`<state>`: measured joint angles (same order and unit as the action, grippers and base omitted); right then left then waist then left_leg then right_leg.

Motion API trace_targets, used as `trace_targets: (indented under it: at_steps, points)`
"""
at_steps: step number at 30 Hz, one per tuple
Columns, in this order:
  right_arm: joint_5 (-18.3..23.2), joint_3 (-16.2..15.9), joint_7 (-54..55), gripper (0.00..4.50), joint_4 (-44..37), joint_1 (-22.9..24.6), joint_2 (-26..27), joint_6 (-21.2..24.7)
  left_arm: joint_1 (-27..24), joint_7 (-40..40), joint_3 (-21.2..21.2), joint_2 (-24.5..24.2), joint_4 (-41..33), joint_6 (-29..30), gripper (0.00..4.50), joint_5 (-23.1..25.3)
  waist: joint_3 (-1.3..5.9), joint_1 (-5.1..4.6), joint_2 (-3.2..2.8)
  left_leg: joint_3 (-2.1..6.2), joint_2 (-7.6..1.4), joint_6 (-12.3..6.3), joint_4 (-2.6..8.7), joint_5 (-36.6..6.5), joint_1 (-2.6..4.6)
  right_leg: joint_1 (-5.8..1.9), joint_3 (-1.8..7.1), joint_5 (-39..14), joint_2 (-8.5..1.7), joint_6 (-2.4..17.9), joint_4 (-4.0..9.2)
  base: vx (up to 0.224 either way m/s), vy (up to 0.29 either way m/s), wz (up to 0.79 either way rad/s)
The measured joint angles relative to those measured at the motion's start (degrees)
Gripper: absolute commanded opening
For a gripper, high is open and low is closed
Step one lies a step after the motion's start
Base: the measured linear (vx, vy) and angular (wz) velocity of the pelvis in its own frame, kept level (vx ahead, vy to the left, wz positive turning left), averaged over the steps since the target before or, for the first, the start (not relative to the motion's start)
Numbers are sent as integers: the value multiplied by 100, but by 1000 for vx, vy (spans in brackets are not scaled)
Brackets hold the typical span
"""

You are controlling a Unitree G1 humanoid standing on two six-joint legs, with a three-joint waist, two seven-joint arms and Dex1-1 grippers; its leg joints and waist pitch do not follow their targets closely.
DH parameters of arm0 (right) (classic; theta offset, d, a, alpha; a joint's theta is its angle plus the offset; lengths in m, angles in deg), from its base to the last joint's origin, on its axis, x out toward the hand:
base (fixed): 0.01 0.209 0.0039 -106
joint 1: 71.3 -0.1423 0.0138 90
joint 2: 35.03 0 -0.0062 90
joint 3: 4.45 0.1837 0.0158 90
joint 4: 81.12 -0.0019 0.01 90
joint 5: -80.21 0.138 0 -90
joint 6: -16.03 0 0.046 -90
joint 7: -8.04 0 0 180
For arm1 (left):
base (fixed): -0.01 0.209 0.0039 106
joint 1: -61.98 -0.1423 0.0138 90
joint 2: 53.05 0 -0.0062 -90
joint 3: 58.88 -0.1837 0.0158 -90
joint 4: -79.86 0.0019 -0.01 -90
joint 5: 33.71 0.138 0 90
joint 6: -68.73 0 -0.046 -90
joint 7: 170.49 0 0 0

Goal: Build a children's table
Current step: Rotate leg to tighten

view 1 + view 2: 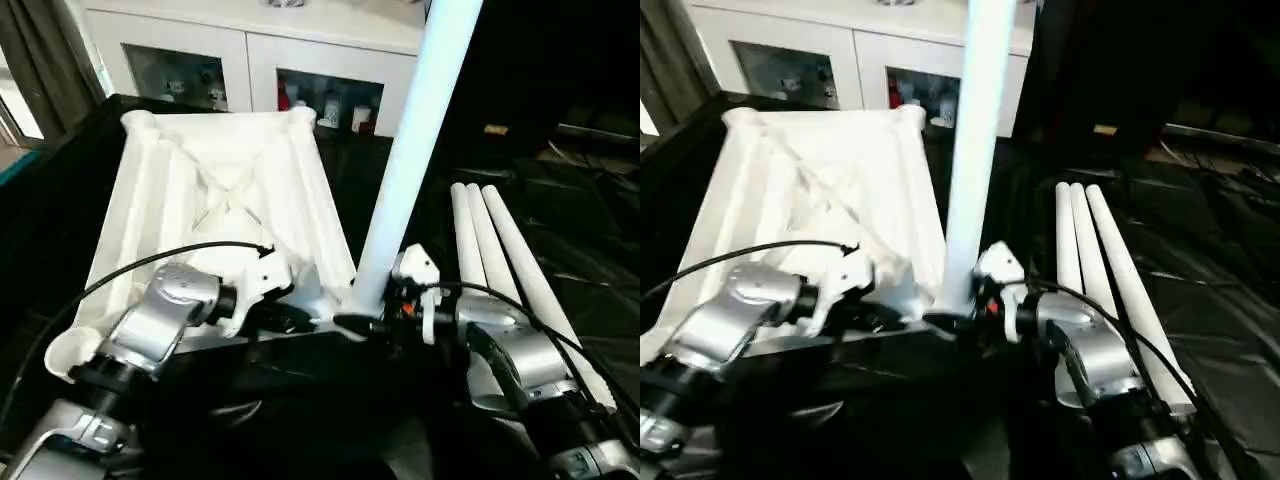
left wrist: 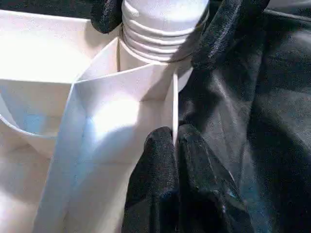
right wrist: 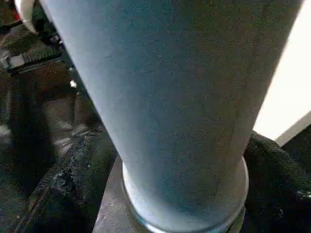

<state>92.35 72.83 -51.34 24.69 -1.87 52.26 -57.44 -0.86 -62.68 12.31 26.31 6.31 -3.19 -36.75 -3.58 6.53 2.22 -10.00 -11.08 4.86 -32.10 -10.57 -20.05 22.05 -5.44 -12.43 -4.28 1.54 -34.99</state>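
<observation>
Left gripper [image 2: 175, 145] pinches a rib of the upturned table top [image 1: 230, 190] at its near corner; right gripper [image 1: 372, 322], fingers spread, flanks the upright leg [image 1: 410, 160] socketed there. Three spare legs [image 1: 500, 260] lie on black sheeting [image 1: 590, 270]. Beyond stands a white cabinet [image 1: 250, 50].

Light comes from upper left w/ glare washing out the ribbed table top [image 1: 225, 200] beyond the fingers, the upright leg [image 1: 415, 150] looks bluish in shade, black sheet [image 1: 590, 240] stays dim, head views soft overall, and leg in right wrist view is close and blurry.
</observation>
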Motion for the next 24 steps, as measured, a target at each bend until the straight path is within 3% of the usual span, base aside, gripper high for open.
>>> trace_targets:
  at_steps: [8, 14, 20, 24]
  points:
    - [13, -18, -55, 284, -43, 15, 4, 87, -36, -75, -6, -30, -41, -46, 0, -2, 0, 12, 1, 0, 0, 0, -1, 0, 0, 0, 0, 0, -1, 0, -1, 0, 0, 0]
    - [-40, 84, 218, 276, 42, 22, 127, 64, -1, 192, 47, 85, 36, -84, 0, 81, 0, 16, 0, 0, 0, 0, -10, 1, 4, -11, 1, 1, -3, 0, -11, 0, 0, 0]
    - [-288, 456, 1635, 275, 774, -330, 626, -90, 355, 1291, 132, 714, 610, 93, 0, 355, 3, -6, 4, 0, 2, 4, -10, 2, 11, -28, 2, 11, -5, -17, -10, 0, 0, 0]
    - [-383, 944, 3116, 273, 1392, -695, 1191, -79, 753, 2346, 220, 1435, 1125, 533, 0, 569, 13, -12, 10, 0, 2, 4, -18, 3, 13, -31, 3, 21, -8, -23, -8, 0, 0, 0]
